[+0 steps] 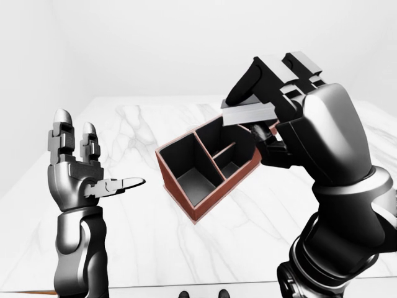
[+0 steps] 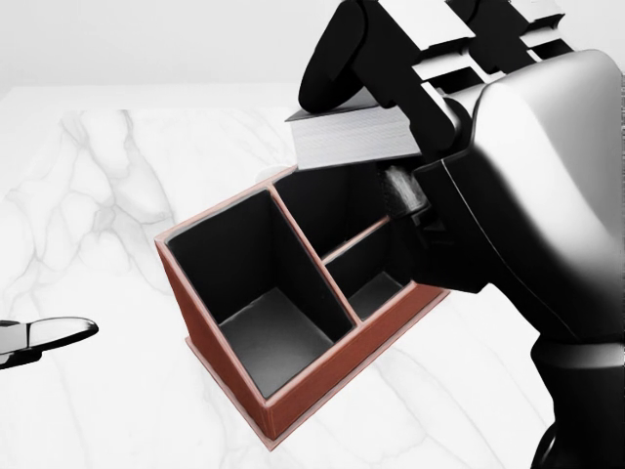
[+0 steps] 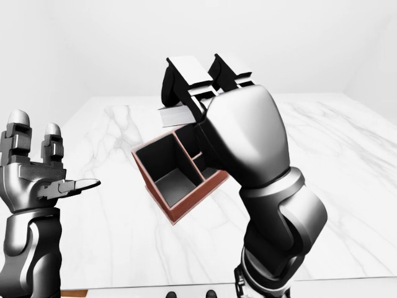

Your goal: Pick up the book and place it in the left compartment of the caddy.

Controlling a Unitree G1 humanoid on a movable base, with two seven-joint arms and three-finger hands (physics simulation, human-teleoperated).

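Note:
The book [image 2: 350, 139], a grey slab with white page edges, lies level in my right hand [image 1: 263, 87], whose fingers and thumb are shut on it. In the head view it hangs above the upper right part of the caddy [image 2: 327, 379], its left end near the top of the long divider. The caddy is red-brown outside and black inside, set at an angle. Its large left compartment [image 2: 269, 332] holds nothing, and at least three smaller ones lie to its right. My left hand [image 1: 99, 152] is raised to the left of the caddy, open, with nothing in it.
The caddy stands on a white marble table [image 1: 155, 248] whose near edge runs along the bottom of the eye views. My right forearm [image 3: 273, 205] fills the space to the right of the caddy. White walls stand behind.

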